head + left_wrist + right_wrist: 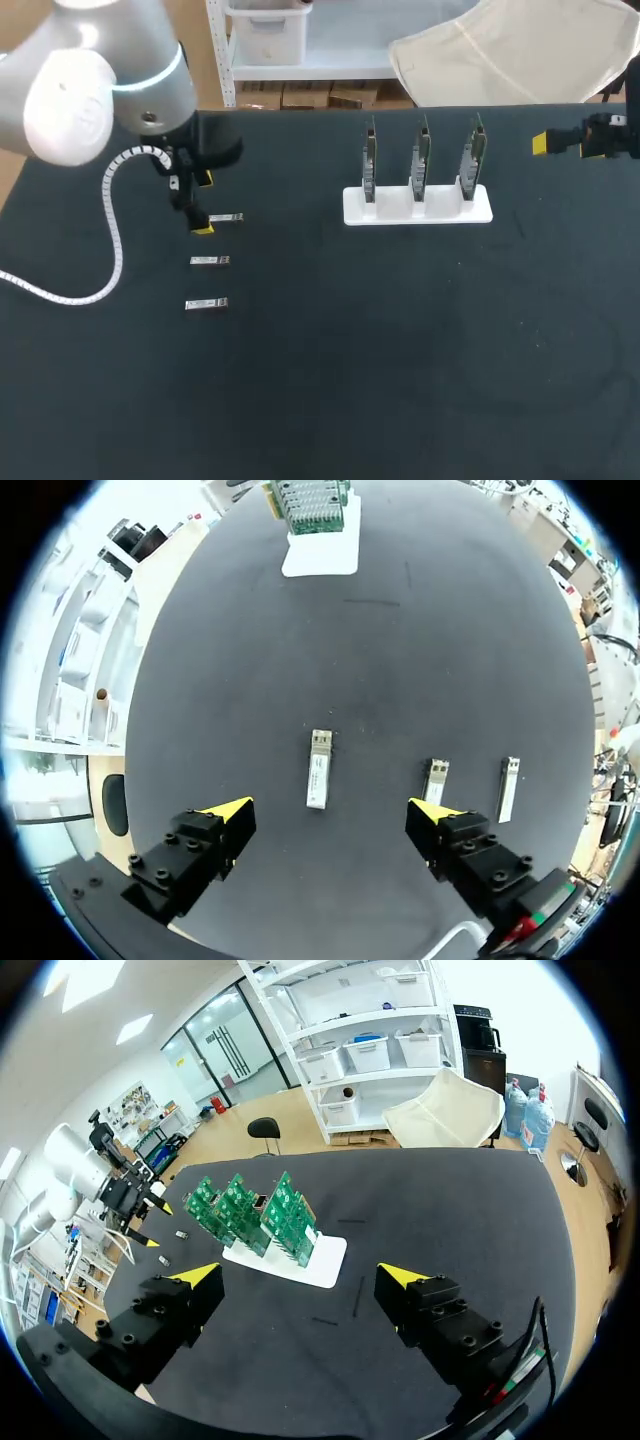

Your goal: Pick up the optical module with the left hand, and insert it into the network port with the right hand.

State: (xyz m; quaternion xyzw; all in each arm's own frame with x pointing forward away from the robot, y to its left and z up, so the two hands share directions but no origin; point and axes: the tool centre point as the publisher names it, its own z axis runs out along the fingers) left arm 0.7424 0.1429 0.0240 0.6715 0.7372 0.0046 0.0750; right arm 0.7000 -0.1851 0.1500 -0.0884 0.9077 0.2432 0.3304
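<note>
A black table (400,350) seen from above. Toward its left side lie three small silver modules in a row, parallel and apart from one another, each with its long axis running across the table toward the side where the stand is. The left gripper (330,811) hangs over the farthest of them, the optical module (319,768), its fingers spread wide and holding nothing. The module lies flat between and slightly ahead of the yellow tips, touching neither, its length pointing away from the gripper. The middle module (210,261) and nearest module (206,304) lie off to one side. A white stand (418,205) holding three upright green circuit boards (422,155) sits near the far edge, well apart from the modules, with bare tabletop between them. The right gripper (300,1277) is at the table's far right edge, wide open and empty.
</note>
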